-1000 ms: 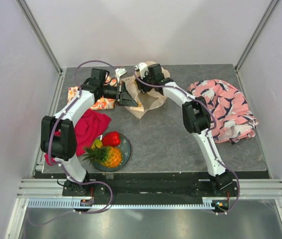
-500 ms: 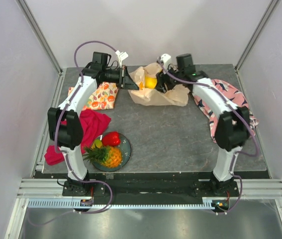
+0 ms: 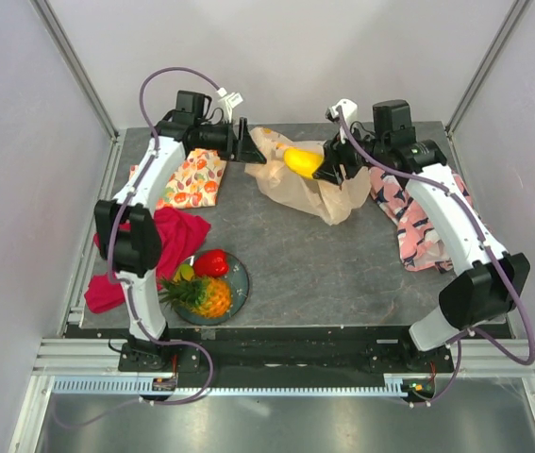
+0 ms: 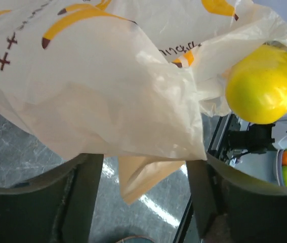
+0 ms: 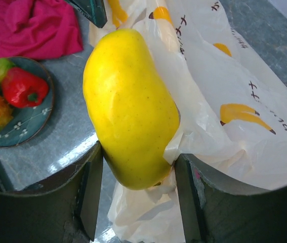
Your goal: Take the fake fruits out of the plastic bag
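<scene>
From above, my right gripper [image 3: 328, 168] was clenched on a yellow mango [image 3: 298, 161] at the far side of the table [image 3: 342, 274], held off the surface. The plastic bag [image 3: 291, 193] hung crumpled below and beside it. My left gripper [image 3: 246, 151] sat at the bag's left edge. Near my bases, the pineapple [image 3: 206, 297] and red pepper [image 3: 212, 262] lay on the plate [image 3: 240, 283], already out of the bag.

In my left wrist view, the banana-printed film draped over and between my fingers [image 4: 85, 187], hiding their tips. The jaws stood apart, but I could not tell whether they pinched the film or only lay under it. The mango showed at the upper right, touching the bag's rim.

In my right wrist view, the mango filled the gap between my fingers [image 5: 90, 195], gripped on both sides. A fold of the bag clung along its right flank, and I could not tell whether some film was caught under that finger. The plate showed at the left with the pepper on it.

I judged that I was mid-extraction: the mango was mostly clear of the bag but not free of the film. The next move called for drawing the right arm away while the left anchored the bag, then carrying the mango to the plate.
</scene>
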You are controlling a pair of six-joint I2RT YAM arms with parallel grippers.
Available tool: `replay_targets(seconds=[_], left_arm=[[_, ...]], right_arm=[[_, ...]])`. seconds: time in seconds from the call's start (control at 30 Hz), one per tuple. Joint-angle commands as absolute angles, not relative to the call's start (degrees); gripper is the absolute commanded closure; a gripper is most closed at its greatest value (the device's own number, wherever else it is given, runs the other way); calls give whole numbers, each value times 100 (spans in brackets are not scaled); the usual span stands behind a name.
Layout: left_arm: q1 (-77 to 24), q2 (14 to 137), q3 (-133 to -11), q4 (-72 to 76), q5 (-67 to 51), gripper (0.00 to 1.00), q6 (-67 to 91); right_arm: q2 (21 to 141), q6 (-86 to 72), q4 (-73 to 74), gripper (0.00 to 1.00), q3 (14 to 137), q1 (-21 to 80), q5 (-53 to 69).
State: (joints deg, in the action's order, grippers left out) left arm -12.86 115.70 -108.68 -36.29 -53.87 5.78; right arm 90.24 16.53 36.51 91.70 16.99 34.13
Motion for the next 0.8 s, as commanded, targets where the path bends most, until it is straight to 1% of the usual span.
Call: replay_targets(seconds=[0.0, 0.07, 0.13, 0.23, 0.33, 0.43, 0.53, 0.6, 0.63, 0.77], left_arm=[[-1204, 10382, -10837, -3779, -5090, 17, 246], [-1090, 9968, -10793, -3884, -4932, 14, 97], [-1029, 9591, -10749, -3990, -4747, 13, -174], [-985, 9239, -10583, -4148, -4482, 13, -465], [-879, 8939, -10319, -4499, -5175, 11, -728], [-844, 8667, -9898, -4886, -5633, 6, -957], [-879, 8359, -9510, -5071, -6291, 7, -1186], [-1184, 8122, -9562, -4992, -6319, 7, -1195], [-1274, 8130, -9606, -5088, -6137, 7, -1343], [-1564, 8586, -9667, -5791, -5845, 6, -2126]], right_arm=[[8517, 1837, 3955, 59, 9615, 1924, 4366], [8587, 1758, 3964, 58, 9528, 2204, 4561], [8683, 1679, 3841, 58, 9151, 2407, 4781], [8797, 1757, 3718, 58, 8711, 2803, 4755], [8982, 1977, 3771, 59, 8631, 2909, 4659], [9061, 2091, 3849, 60, 8762, 2909, 4606], [8957, 2416, 3946, 60, 8859, 2918, 4430], [8939, 2827, 4253, 60, 8947, 2918, 4158], [8921, 2908, 4376, 60, 8982, 2883, 4088], [8754, 3023, 4570, 60, 9000, 2839, 4218]])
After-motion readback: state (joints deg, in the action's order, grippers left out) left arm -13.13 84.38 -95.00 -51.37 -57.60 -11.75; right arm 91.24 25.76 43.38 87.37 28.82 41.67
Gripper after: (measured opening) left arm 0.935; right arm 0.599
